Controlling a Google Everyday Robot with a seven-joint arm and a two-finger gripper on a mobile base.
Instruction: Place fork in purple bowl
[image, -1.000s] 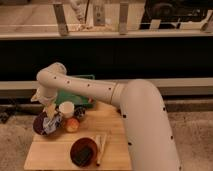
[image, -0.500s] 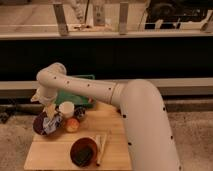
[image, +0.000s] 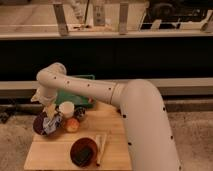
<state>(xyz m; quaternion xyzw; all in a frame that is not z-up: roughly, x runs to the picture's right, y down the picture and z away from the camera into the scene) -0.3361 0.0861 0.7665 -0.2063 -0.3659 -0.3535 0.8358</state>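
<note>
Status: late in the placement, release not confirmed. The arm reaches across to the left rear of the counter (image: 50, 157), with the pincer (image: 50, 111) pointing down directly over the purple bowl (image: 40, 125), at or just above its rim.

Pincer state: cannot tell whether it is clenched or released, because its tip merges with the bowl's contents.

Fork (image: 52, 122): a pale silvery sliver inside the bowl's outline, immediately below the pincer. It appears to touch the tip or sit just beside it. I cannot tell whether it is gripped or already resting in the bowl.

Judgement: transport is done and the fork is over or in the target. What remains is to let go, if that is not done yet, and lift clear.

Neighbours:
- White cup (image: 66, 109), just right of the bowl.
- Orange-red fruit (image: 73, 125), beside the bowl.
- Reddish-brown bowl (image: 83, 151) and wooden sticks (image: 101, 147), nearer the front and well apart.
</note>
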